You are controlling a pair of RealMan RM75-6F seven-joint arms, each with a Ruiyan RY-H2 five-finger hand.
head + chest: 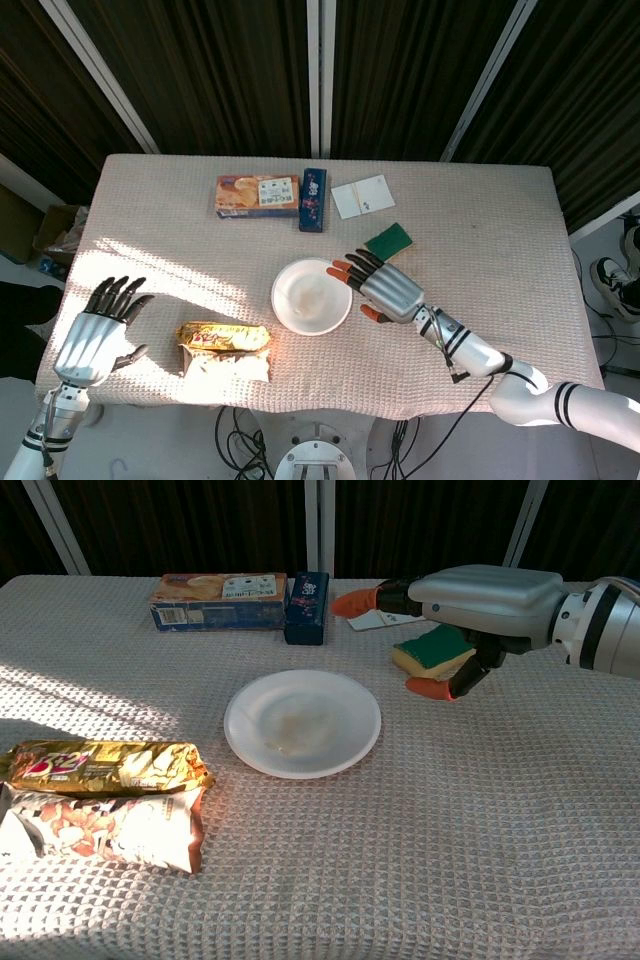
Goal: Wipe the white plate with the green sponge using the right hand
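The white plate (311, 295) (302, 721) lies near the table's middle, with a faint stain at its centre. The green sponge (389, 240) (433, 650), green on top and yellow below, lies on the cloth behind and to the right of the plate. My right hand (385, 285) (470, 600) hovers open above the cloth just right of the plate, its orange-tipped fingers spread and reaching towards the plate without holding the sponge. My left hand (95, 333) hovers open at the table's front left edge, far from both, and shows only in the head view.
Snack bags (224, 349) (105, 798) lie front left of the plate. A biscuit box (258, 195) (218, 601), a dark blue pack (313, 198) (306, 606) and a white card (362, 196) sit along the back. The table is covered by a beige waffle cloth (480, 230).
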